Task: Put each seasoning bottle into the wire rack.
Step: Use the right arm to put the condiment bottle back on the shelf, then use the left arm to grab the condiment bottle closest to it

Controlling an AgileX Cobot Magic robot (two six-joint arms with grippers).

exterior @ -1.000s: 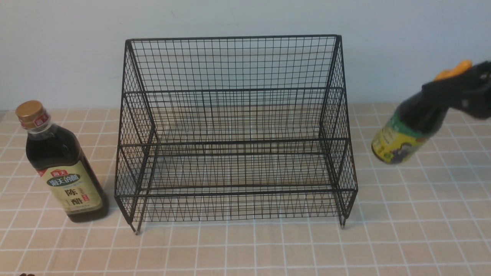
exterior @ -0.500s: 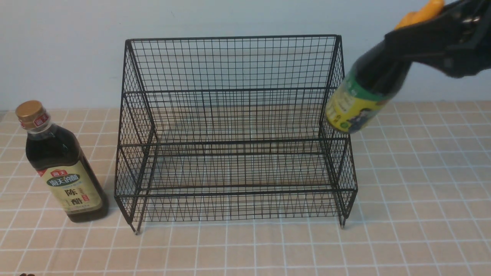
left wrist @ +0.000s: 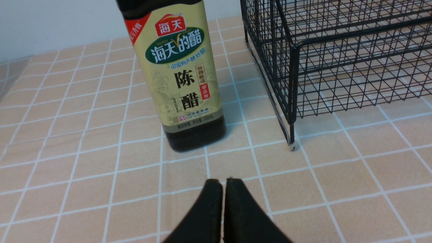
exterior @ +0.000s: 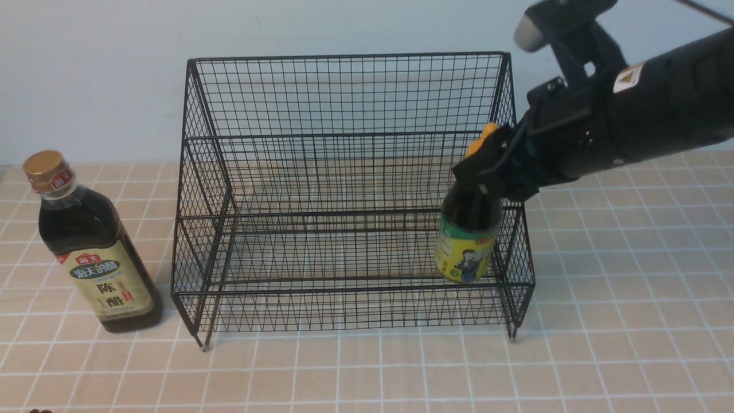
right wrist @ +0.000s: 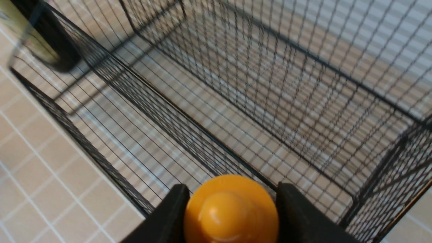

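Note:
The black wire rack [exterior: 350, 136] stands mid-table. My right gripper [exterior: 486, 172] is shut on the neck of the short seasoning bottle [exterior: 465, 252], which hangs nearly upright inside the right end of the rack's lower tier. Whether its base touches the mesh I cannot tell. In the right wrist view its orange cap [right wrist: 231, 211] sits between the two black fingers of the right gripper [right wrist: 232, 192], above the rack [right wrist: 236, 84]. The tall gold-capped bottle [exterior: 92, 252] stands on the table left of the rack. My left gripper [left wrist: 222, 182] is shut and empty, short of the tall bottle [left wrist: 179, 74].
The rack's front left leg [left wrist: 292, 143] stands close beside the tall bottle. A pale wall [exterior: 92, 74] rises behind the tiled table [exterior: 367, 373]. The rack's upper tier [exterior: 344, 215] and tall grid back surround the held bottle on the far side.
The right arm swung left and down, carrying the short bottle from the air right of the rack, over its right side, into the lower tier. The bottle went from tilted to nearly upright.

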